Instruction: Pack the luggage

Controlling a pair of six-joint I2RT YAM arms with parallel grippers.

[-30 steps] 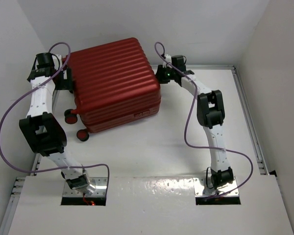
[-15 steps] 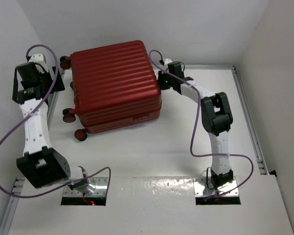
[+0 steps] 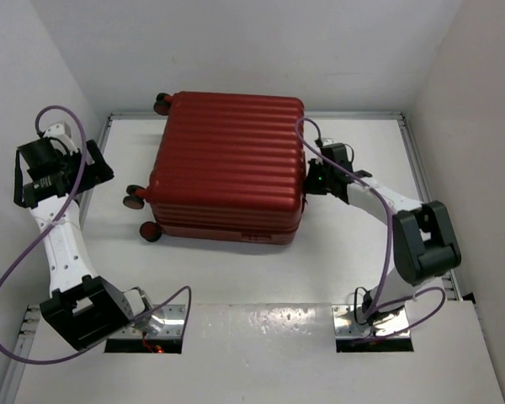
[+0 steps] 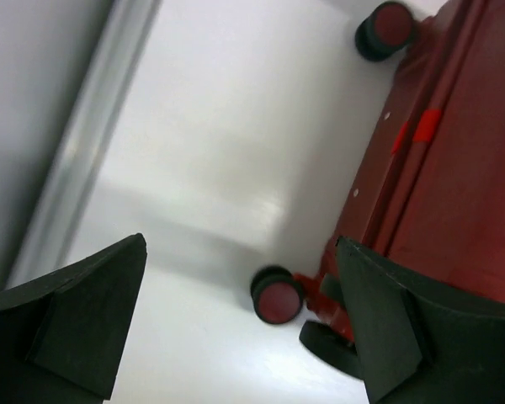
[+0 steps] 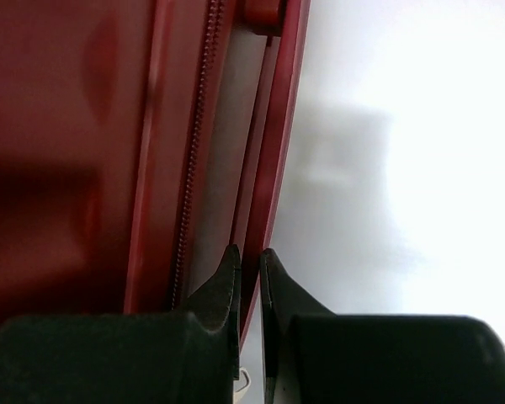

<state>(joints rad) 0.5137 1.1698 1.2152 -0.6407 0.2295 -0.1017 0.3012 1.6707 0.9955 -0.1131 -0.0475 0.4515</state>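
The luggage (image 3: 231,164) is a closed dark red ribbed suitcase lying flat on the white table, with its black wheels (image 3: 136,198) pointing left. My right gripper (image 3: 310,178) is at its right side. In the right wrist view the gripper (image 5: 250,257) is shut on a thin red edge strip (image 5: 275,160) of the luggage (image 5: 67,168), beside the zipper. My left gripper (image 3: 91,171) is open and empty, left of the wheels and apart from them. In the left wrist view the left gripper (image 4: 240,252) faces a wheel (image 4: 278,296) and the shell (image 4: 454,168).
A metal rail (image 3: 97,160) runs along the table's left edge beside the left arm, and another (image 3: 429,202) along the right edge. White walls close in on the left, back and right. Purple cables loop from both arms.
The luggage has slid right and turned with my right gripper at its side. My left gripper has come off its left side and moved toward the front of the table.
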